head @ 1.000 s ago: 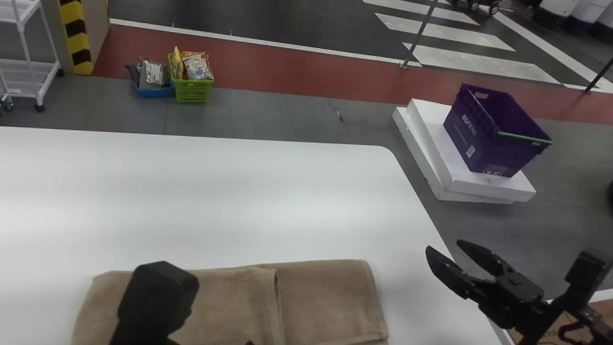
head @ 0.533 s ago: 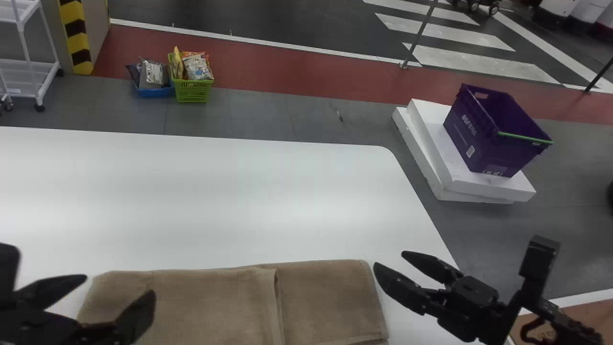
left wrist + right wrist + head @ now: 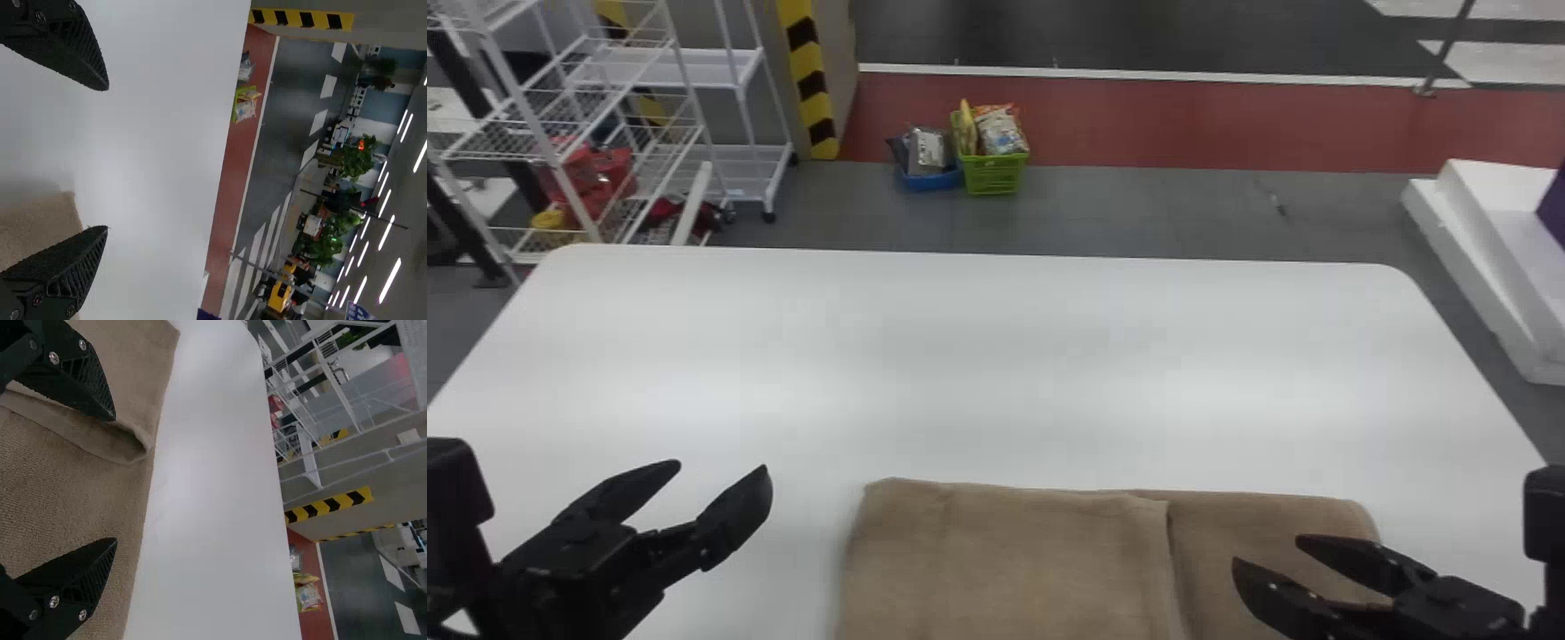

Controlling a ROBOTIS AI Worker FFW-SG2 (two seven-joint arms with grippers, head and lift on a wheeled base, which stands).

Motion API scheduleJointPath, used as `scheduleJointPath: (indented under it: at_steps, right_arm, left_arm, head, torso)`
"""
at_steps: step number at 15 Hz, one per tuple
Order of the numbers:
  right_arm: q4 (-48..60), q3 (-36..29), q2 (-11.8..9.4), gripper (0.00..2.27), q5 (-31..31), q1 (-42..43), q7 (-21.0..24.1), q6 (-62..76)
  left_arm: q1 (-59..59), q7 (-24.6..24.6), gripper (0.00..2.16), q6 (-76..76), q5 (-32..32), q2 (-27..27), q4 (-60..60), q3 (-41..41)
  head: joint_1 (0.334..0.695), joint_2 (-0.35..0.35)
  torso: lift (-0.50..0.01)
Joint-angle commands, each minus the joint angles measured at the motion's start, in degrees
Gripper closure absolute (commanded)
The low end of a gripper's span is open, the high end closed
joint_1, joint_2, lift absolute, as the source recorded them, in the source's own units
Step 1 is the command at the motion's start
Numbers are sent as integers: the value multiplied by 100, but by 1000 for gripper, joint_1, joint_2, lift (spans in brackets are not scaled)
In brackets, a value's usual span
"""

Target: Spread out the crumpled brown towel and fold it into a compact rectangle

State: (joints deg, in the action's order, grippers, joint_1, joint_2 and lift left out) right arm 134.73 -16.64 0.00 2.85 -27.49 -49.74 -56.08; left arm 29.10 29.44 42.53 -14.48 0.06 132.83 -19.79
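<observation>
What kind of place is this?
It looks like a large indoor hall, perhaps a workshop or test space laid out partly like a street: there are ceiling strip lights, white stripes like a pedestrian crossing, and a yellow-and-black warning strip running up a corner.

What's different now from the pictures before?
The left black two-fingered end effector moved left, away from over the brown cloth towel. The right black two-fingered end effector also moved left, and is now over the towel's right part. The head view swung left. Neither end effector took hold of anything. The towel's folds stayed the same.
</observation>
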Motion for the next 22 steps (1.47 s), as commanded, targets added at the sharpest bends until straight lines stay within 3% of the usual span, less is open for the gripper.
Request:
scheduleJointPath:
  at_steps: [1, 4, 9, 22]
  right_arm:
    - [9, 442, 5, 218, 313, 34, 35, -541]
    - [97, 785, 5, 221, 322, 42, 70, -787]
    - [124, 1189, 5, 221, 691, 236, 176, -1349]
    - [-219, 1374, 5, 346, 946, 745, 325, -1754]
  left_arm:
    - [-1, 62, 66, -2, -134, -21, -73, -297]
    - [-1, 106, 66, 15, -213, -21, -82, -420]
    - [8, 211, 70, 15, -327, -21, -108, -578]
    - [52, 308, 73, 15, -318, -21, -135, -587]
  head:
    - [695, 52]
    - [695, 151]
    - [695, 220]
    - [695, 222]
  torso:
    - [-127]
    - [-127]
    - [-127]
    - [-127]
